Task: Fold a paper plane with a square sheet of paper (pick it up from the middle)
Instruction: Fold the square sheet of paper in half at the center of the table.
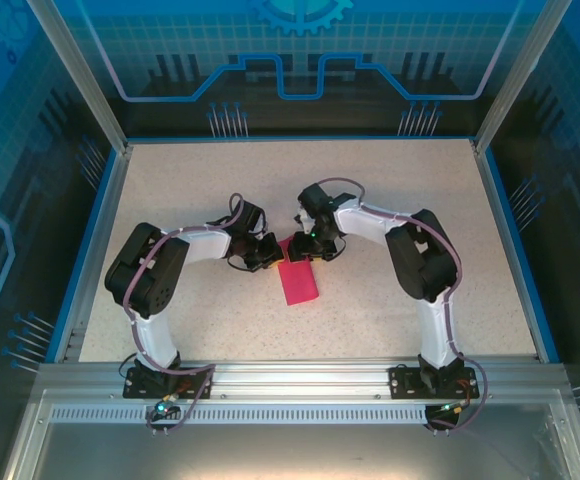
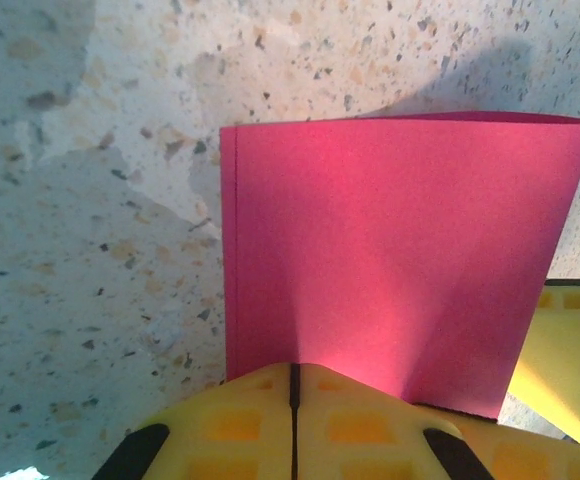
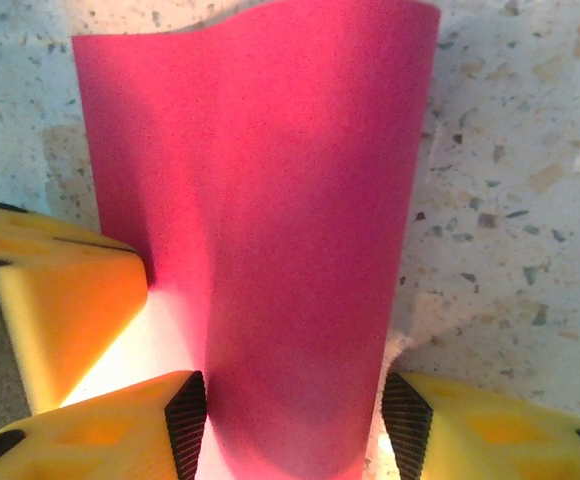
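While the left tool (image 2: 293,385) presses down on the folded paper (image 2: 390,250), the right tool (image 3: 295,415) straddles it, apart (unclear overhead).

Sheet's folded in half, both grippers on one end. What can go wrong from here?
1. The paper bows between the right gripper's fingers; closing could crumple it instead of creasing.
2. The left gripper presses down on only one end, so the layers could slide askew.
3. The grippers crowd together and might collide.
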Robot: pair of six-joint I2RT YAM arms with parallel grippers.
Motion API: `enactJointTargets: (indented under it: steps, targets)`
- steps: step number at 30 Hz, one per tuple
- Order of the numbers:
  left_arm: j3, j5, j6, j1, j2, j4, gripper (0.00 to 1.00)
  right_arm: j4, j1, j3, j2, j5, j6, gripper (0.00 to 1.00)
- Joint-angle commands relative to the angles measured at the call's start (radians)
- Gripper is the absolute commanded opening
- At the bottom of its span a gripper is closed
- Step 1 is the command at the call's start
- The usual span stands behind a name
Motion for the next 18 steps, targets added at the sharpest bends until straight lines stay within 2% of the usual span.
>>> enactJointTargets:
  steps: [1,4,7,9,14,18]
  targets:
    - [0.007,-0.03,0.026,-0.007,0.031,-0.065,0.04,0.025,-0.015,-0.04,-0.091,0.038,0.026,0.57]
    - [0.009,-0.03,0.027,-0.008,0.034,-0.066,0.03,0.052,-0.029,-0.069,-0.174,0.018,0.007,0.59]
    - [0.01,-0.03,0.03,-0.008,0.039,-0.068,0.03,0.076,-0.028,-0.085,-0.201,-0.102,-0.039,0.57]
    - [0.01,-0.032,0.031,-0.008,0.04,-0.067,0.03,0.081,-0.025,-0.082,-0.182,-0.172,-0.052,0.51]
    - [0.015,-0.038,0.032,-0.008,0.042,-0.076,0.02,0.105,-0.024,-0.089,-0.113,-0.233,-0.047,0.31]
    - [0.019,-0.049,0.04,-0.009,0.042,-0.093,0.02,0.121,-0.038,-0.104,-0.069,-0.254,-0.044,0.26]
